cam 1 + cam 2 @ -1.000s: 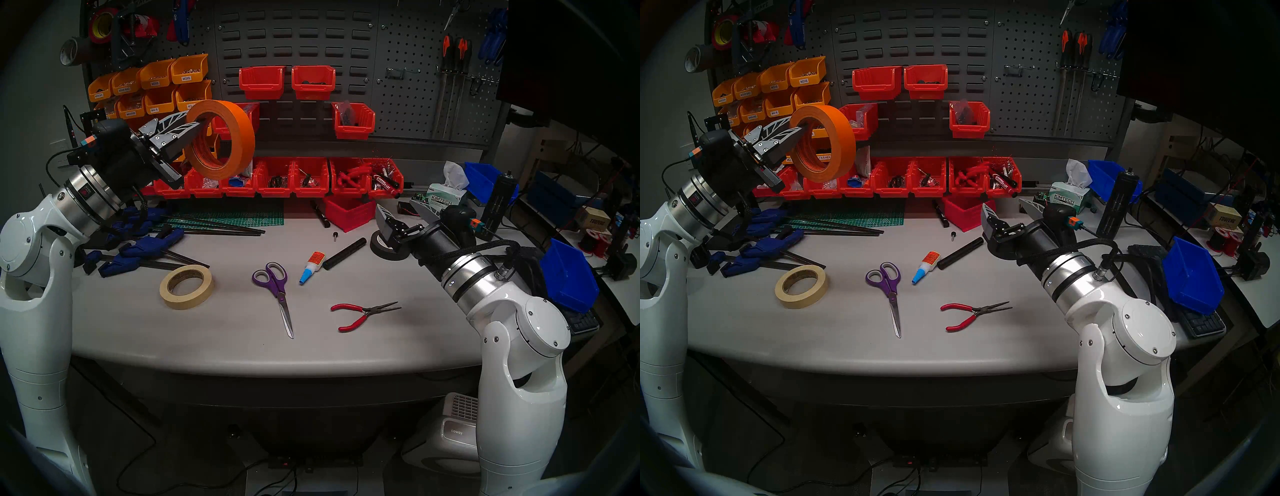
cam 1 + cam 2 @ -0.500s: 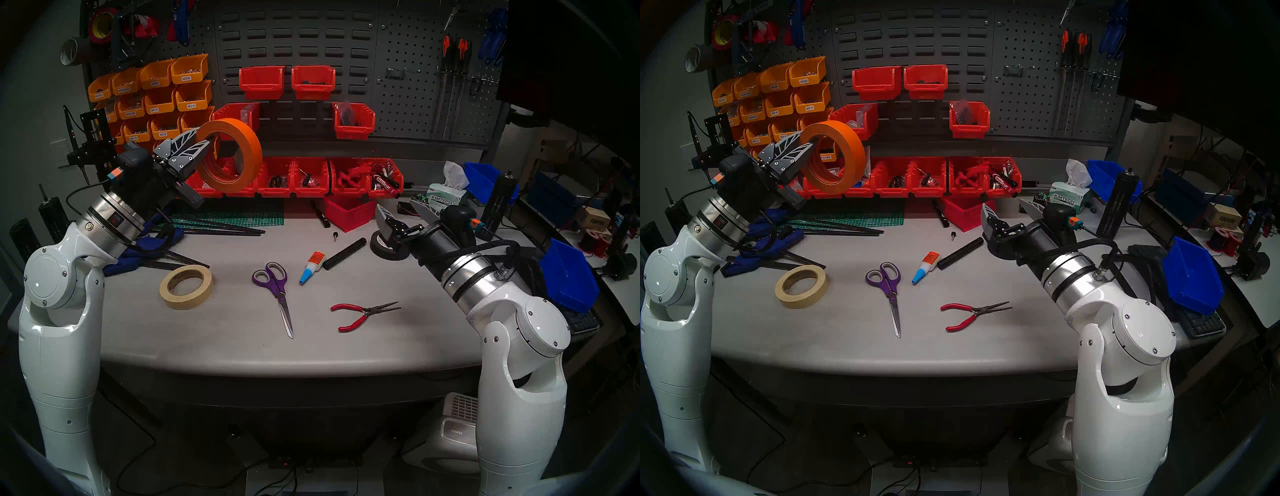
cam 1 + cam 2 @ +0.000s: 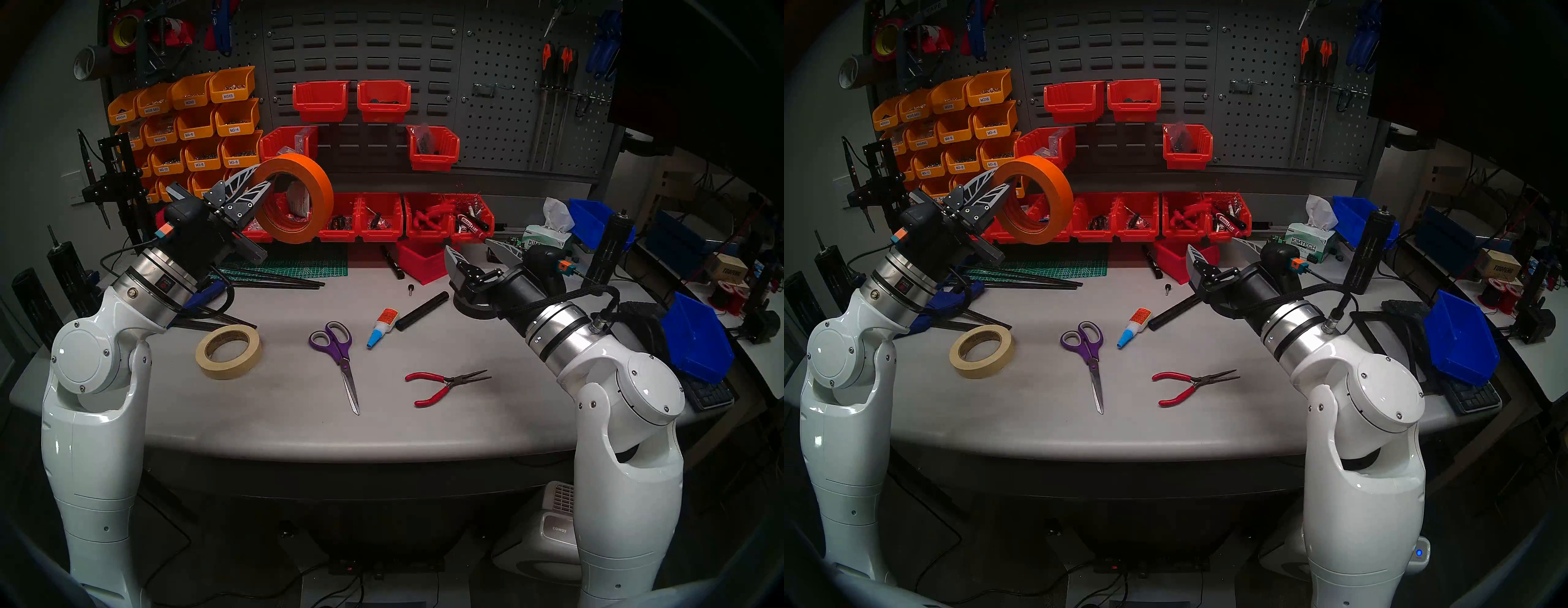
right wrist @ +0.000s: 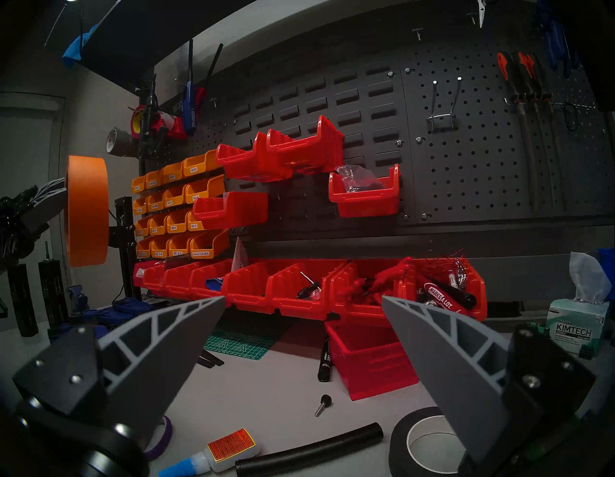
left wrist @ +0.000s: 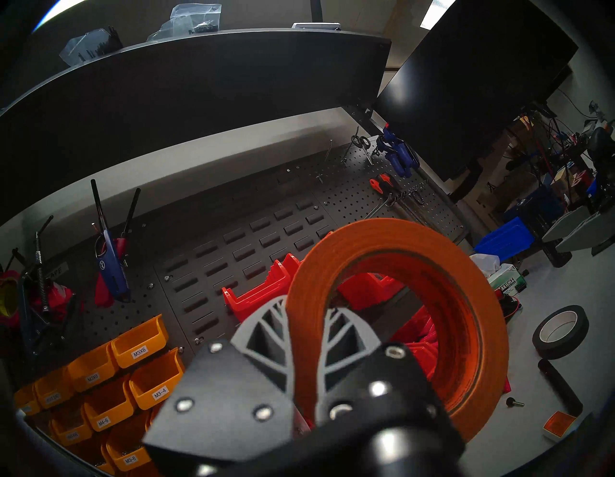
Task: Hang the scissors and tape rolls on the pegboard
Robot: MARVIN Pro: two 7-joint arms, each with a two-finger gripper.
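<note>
Nothing from the task is hanging on the pegboard point(image 3: 500, 97) yet. The left gripper point(image 3: 265, 187) is carrying the orange tape roll point(image 3: 297, 197) in mid-air above the red bins point(image 3: 382, 216), its fingers pinching the roll's wall, one inside the core. The right gripper point(image 4: 303, 301) is hovering with fingers spread wide and empty. The cream masking tape roll point(image 3: 228, 351) and the scissors point(image 3: 339, 356) are lying on the worktop point(image 3: 275, 403), both awaiting pickup.
</note>
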